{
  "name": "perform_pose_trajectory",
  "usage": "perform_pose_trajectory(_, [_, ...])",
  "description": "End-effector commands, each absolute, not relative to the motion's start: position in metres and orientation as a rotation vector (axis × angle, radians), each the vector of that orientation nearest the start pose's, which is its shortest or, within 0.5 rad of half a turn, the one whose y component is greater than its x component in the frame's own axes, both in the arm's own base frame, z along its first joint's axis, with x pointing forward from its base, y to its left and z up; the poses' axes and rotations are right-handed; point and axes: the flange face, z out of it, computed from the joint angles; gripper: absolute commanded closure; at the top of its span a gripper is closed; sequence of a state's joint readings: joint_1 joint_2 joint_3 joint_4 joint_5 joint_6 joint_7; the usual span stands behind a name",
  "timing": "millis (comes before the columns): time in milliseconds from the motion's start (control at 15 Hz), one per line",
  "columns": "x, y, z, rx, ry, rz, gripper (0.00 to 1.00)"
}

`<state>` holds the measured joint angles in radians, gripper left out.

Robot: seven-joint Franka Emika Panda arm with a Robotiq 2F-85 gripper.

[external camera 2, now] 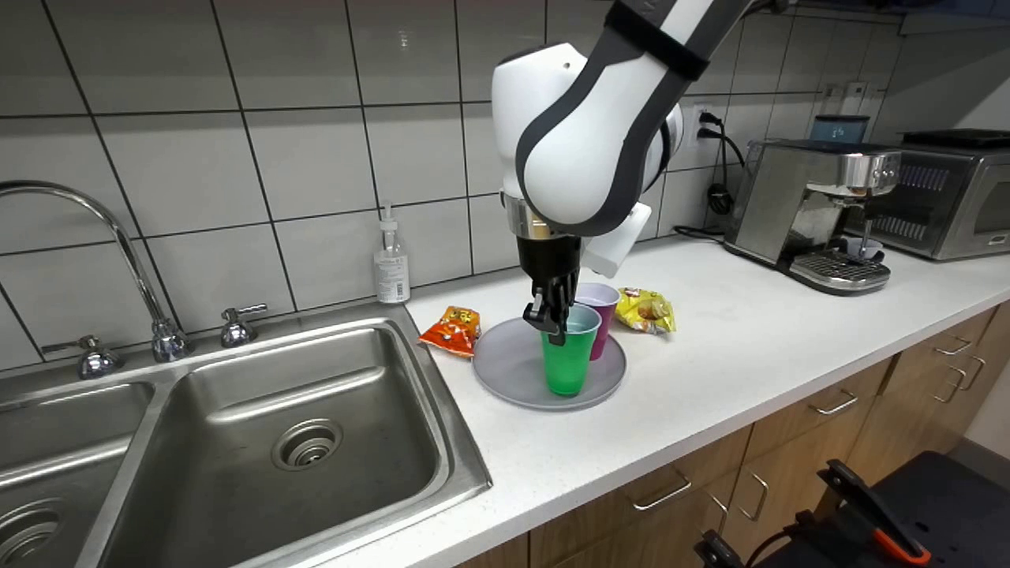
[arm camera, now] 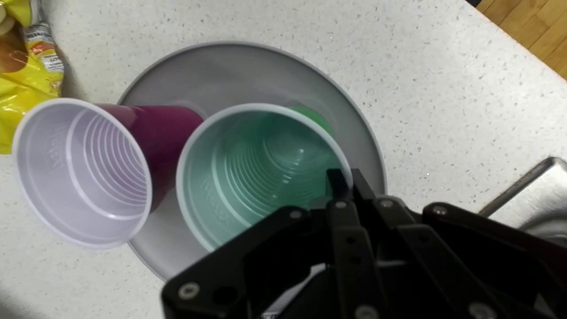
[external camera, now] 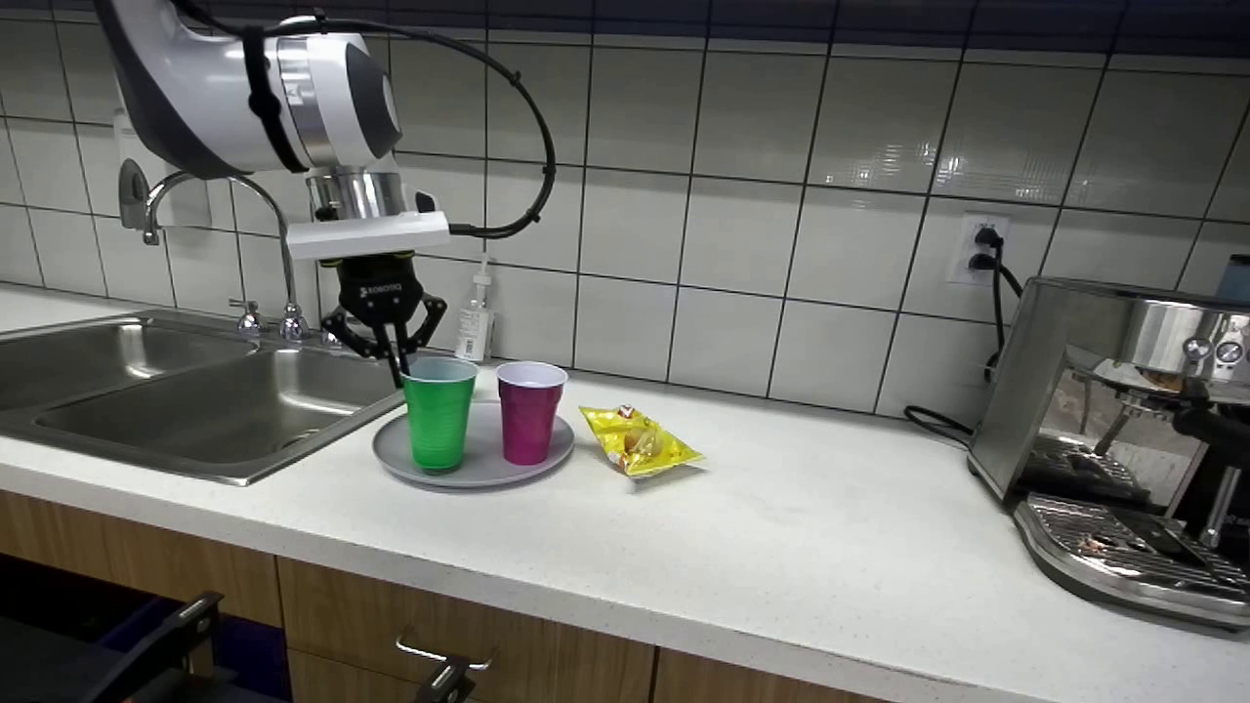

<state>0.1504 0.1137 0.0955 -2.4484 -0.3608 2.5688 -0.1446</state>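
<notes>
Gripping the wall of a translucent green plastic cup (external camera: 439, 420) with a black two-finger tool (arm camera: 349, 180).
Tool jaws are closed to the thickness of the cup wall, one finger inside the cup and one outside, on the side of the rim toward the stainless-steel double sink (external camera 2: 465, 465). The green cup stands upright on a round, flat grey plate (external camera: 488, 476). A magenta plastic cup with a white interior (external camera: 527, 425) stands upright on the same plate, just beside the green cup and apart from it. A yellow printed snack bag (external camera: 640, 441) lies on the white speckled counter (external camera: 781, 517), near the plate. In an exterior view, an orange-red snack bag (external camera 2: 455, 331) lies between the plate and the sink. A clear pump bottle (external camera 2: 391, 270) stands near the tiled wall (external camera 2: 316, 173).
</notes>
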Motion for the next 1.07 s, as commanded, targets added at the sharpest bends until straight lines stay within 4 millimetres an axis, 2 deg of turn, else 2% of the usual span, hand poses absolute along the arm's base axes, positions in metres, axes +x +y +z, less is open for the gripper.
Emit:
perform_pose_trajectory(0, [0.4730,0.1280,0.2557,-3.142,-1.145,-0.044,0.99])
perform_pose_trajectory(600, [0.4720,0.1293,0.2544,-3.146,-1.171,-0.047,0.99])
perform_pose_trajectory(667, [0.4717,0.1295,0.2545,-3.149,-1.171,-0.044,0.94])
perform_pose_trajectory(733, [0.4716,0.1295,0.2545,-3.149,-1.173,-0.045,0.69])
perform_pose_trajectory(867, [0.4710,0.1297,0.2548,-3.151,-1.172,-0.040,0.64])
perform_pose_trajectory(1000, [0.4704,0.1299,0.2559,-3.153,-1.169,-0.041,0.50])
